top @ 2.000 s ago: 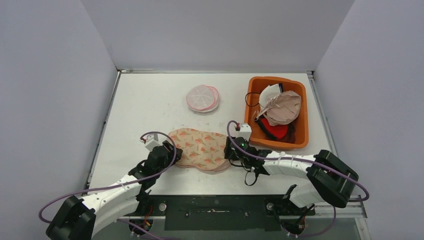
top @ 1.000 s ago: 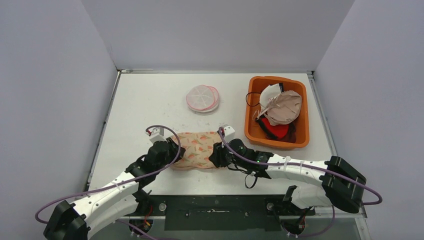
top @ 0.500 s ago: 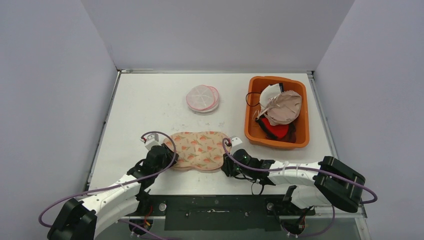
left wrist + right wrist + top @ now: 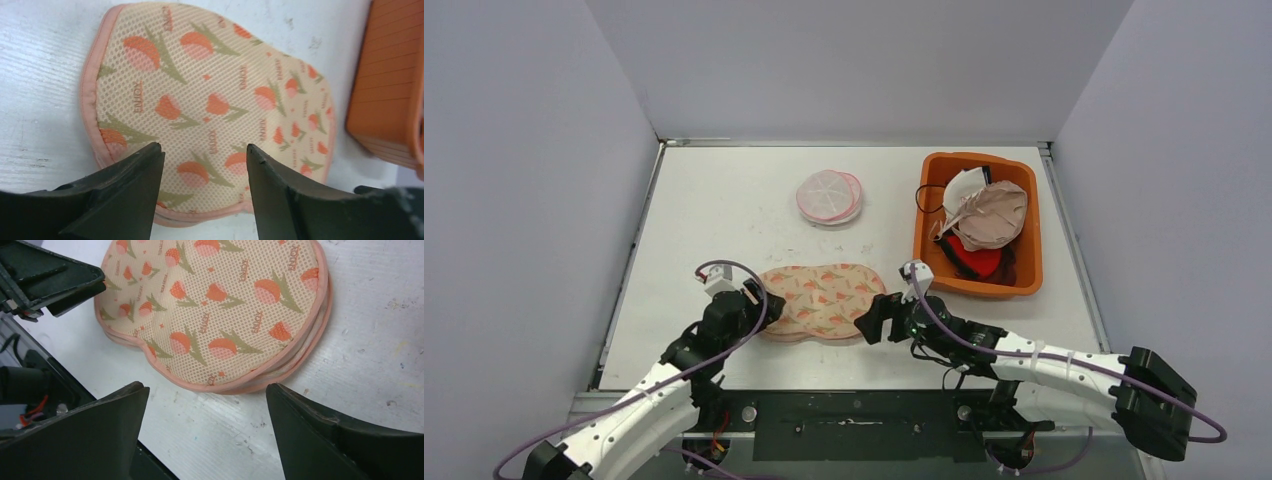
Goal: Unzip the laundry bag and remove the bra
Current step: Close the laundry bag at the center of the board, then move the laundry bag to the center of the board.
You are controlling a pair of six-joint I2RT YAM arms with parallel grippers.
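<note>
The laundry bag (image 4: pixel 824 300) is a peach mesh pouch with a tulip print and pink trim, lying flat on the white table. It fills the left wrist view (image 4: pixel 210 105) and the upper part of the right wrist view (image 4: pixel 215 310), where its zipped pink edge shows. My left gripper (image 4: pixel 759 305) is open, its fingertips (image 4: pixel 204 146) hovering over the bag's left end and holding nothing. My right gripper (image 4: pixel 871 322) stands wide open (image 4: pixel 207 386) just off the bag's right end, over bare table. The bra is in the orange bin.
An orange bin (image 4: pixel 1024 285) with several garments stands to the right of the bag; its side wall (image 4: pixel 390 90) shows in the left wrist view. A round pink and white mesh pouch (image 4: pixel 829 196) lies farther back. The table's front edge runs close behind both grippers.
Both grippers have opened and let go of the bag's ends. The bag has settled flat. The right gripper has drawn back a little from the bag's right edge.
</note>
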